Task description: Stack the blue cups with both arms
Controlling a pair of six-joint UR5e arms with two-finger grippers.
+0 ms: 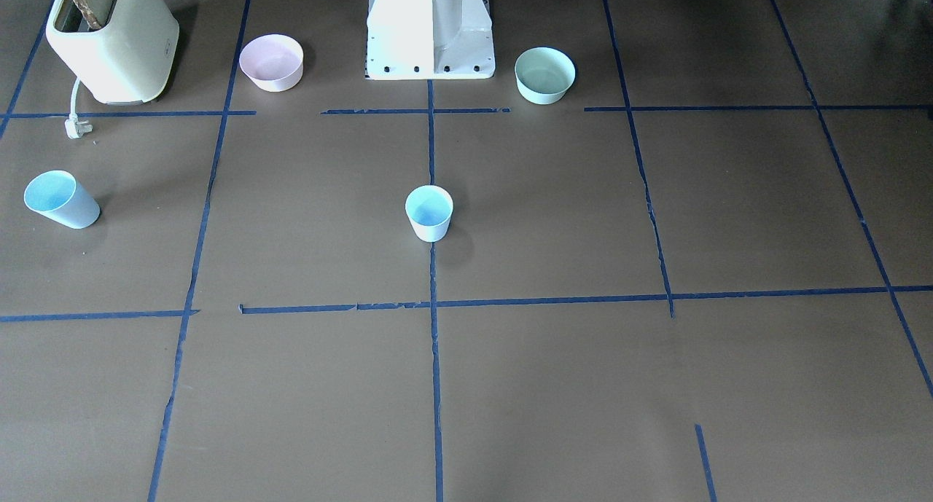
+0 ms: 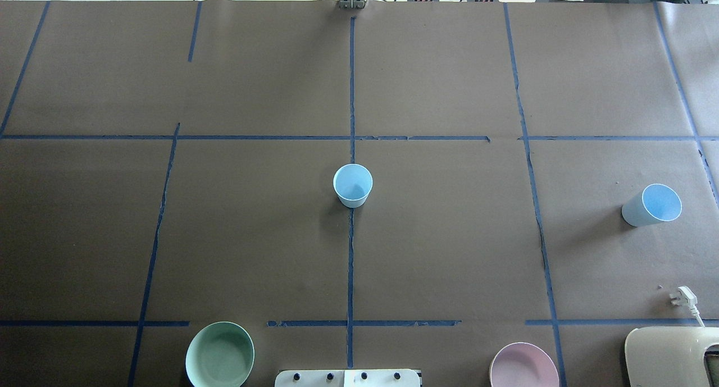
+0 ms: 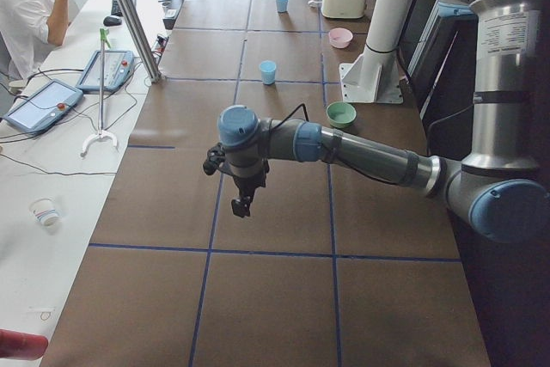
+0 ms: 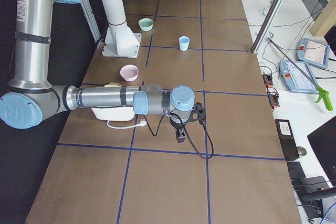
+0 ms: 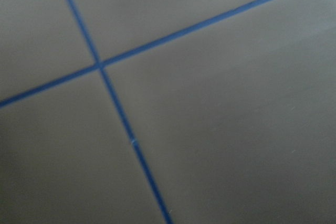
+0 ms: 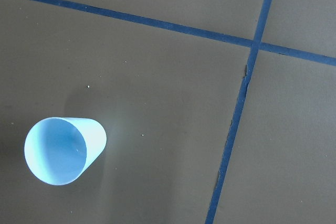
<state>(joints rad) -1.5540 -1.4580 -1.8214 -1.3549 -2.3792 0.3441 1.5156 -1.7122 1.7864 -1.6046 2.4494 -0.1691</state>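
On the table (image 2: 224, 235), dead centre, stands one blue cup (image 2: 353, 186), its twin (image 2: 651, 205) well off at three o'clock; my left claw (image 3: 243, 205) and right claw (image 4: 180, 135), spread or pressed together, I cannot tell

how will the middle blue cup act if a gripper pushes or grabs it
The centre cup looks thin-walled and empty, so it is probably light and easy to slide or tip. It tapers to a narrower base, so it is likely less steady if pushed high. Its smooth wall may slip or flex when pinched.

soft daylight casts faint shadows beside the blue cups (image 1: 428, 212); the left wrist view is blurred
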